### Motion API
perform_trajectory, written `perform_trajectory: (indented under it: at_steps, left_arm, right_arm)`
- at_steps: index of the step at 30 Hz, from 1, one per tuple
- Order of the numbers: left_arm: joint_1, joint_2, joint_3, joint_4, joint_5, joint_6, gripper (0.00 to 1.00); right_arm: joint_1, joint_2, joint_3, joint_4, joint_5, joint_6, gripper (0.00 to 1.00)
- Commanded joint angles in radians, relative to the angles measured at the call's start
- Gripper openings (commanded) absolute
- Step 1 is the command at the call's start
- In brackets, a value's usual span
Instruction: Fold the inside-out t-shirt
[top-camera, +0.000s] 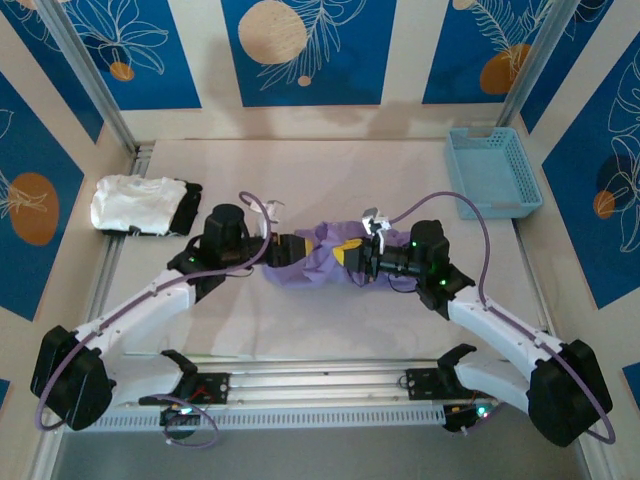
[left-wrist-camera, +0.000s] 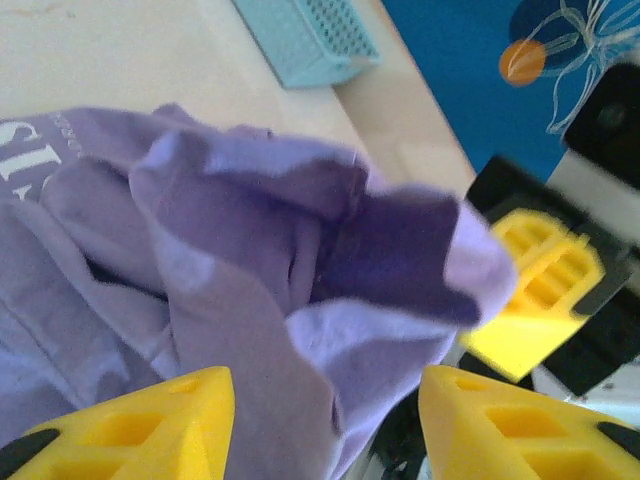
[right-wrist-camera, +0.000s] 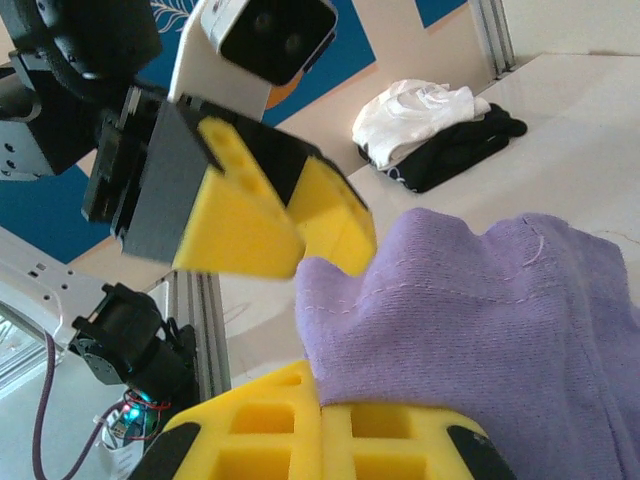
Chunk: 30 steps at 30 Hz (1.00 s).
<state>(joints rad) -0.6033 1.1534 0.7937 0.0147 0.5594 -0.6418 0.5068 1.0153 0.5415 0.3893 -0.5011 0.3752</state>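
While the right pincer (right-wrist-camera: 320, 412) pinches the t-shirt (right-wrist-camera: 480, 320), the left pincer (left-wrist-camera: 322, 388) straddles it, parted.

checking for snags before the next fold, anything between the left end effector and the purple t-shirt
Nothing visible: the t-shirt lies directly between the open fingers of the left end effector, while the right end effector is shut on it.

Left claw (top-camera: 305, 250), right claw (top-camera: 352, 254) crowd t-shirt (top-camera: 318, 268); far table (top-camera: 330, 170) free between garments (top-camera: 138, 205), basket (top-camera: 484, 134).
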Motion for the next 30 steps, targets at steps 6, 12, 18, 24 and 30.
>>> perform_trajectory:
  at_steps: [6, 12, 18, 24, 30]
  left_arm:
    - [-0.047, -0.01, 0.007, -0.076, -0.039, 0.126, 0.52]
    - [-0.051, 0.045, 0.036, -0.021, -0.063, 0.17, 0.19]
    - [-0.032, -0.099, -0.051, 0.139, -0.101, 0.2, 0.0]
    - [-0.033, -0.203, -0.256, 0.333, -0.064, 0.218, 0.0]
    - [-0.065, -0.21, -0.408, 0.381, -0.094, 0.207, 0.0]
  right_arm:
    - [-0.008, -0.021, -0.013, 0.016, -0.019, 0.015, 0.0]
    - [-0.008, -0.041, -0.033, 0.01, -0.008, 0.009, 0.0]
    - [0.021, -0.178, -0.146, -0.109, 0.215, -0.03, 0.07]
    - [0.124, -0.306, -0.282, -0.2, 0.422, -0.006, 0.17]
    - [0.185, -0.333, -0.261, -0.362, 0.502, 0.002, 0.32]
